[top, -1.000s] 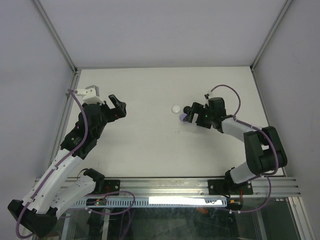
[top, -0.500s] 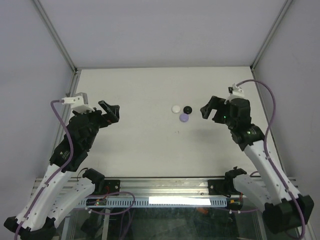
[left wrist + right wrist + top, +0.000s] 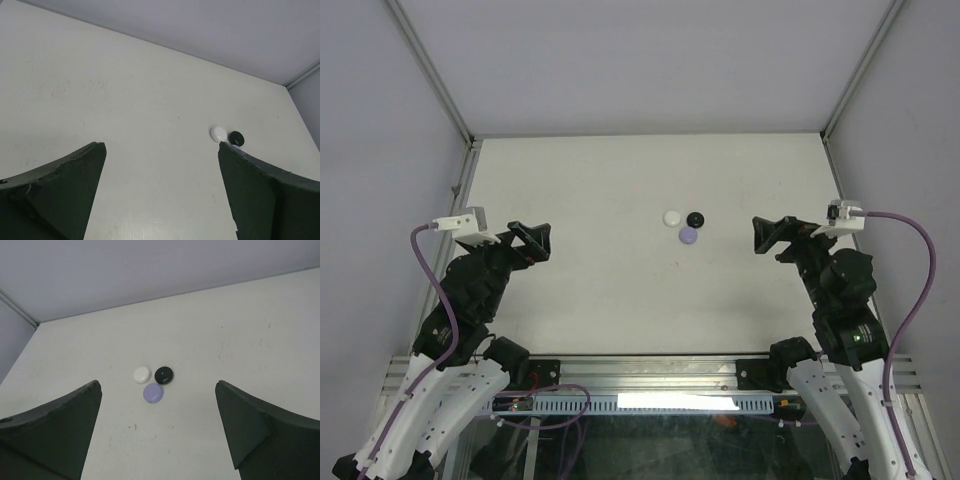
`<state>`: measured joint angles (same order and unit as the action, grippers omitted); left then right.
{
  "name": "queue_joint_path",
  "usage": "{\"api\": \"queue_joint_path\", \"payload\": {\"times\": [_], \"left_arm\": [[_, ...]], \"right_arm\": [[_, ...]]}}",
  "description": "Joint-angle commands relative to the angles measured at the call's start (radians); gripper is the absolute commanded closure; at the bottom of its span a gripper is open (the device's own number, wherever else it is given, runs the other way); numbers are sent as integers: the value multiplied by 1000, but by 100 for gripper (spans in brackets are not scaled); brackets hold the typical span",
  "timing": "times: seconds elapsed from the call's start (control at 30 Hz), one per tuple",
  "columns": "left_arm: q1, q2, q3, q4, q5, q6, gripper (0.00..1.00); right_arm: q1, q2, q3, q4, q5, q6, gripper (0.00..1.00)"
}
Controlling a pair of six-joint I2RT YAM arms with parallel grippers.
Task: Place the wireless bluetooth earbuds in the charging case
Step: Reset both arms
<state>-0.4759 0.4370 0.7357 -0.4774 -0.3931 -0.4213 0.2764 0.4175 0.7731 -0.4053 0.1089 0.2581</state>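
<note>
Three small round charging cases lie closed and close together on the white table: a white case, a black case and a lavender case. The left wrist view shows the white case and the black case beside its right finger. The wireless bluetooth earbuds are out of view. My left gripper is open and empty, far left of the cases. My right gripper is open and empty, to their right and facing them.
The table is walled by grey panels, with metal frame posts at the back corners. A metal rail carrying both arm bases runs along the near edge.
My right gripper has drawn back from the cases to the right and toward its base, uncovering the black and lavender cases. My left arm has also drawn back toward the near edge.
</note>
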Motion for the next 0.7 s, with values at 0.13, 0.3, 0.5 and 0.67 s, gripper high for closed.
{"api": "queue_joint_path", "payload": {"times": [0.13,0.3,0.5,0.67], "left_arm": [[13,-84,-72,80,-73,48,1],[15,-89,-82,85,-100,64,1],[22,-90,-88,85,-109,69,1],[29,-88,-91,86,-102,64,1]], "right_arm": [[-2,18,-61,77,35,-6,1],[-3,34,-55,61,68,3,0],[-2,38,-54,66,75,-6,1],[-3,52,-52,67,54,-16,1]]}}
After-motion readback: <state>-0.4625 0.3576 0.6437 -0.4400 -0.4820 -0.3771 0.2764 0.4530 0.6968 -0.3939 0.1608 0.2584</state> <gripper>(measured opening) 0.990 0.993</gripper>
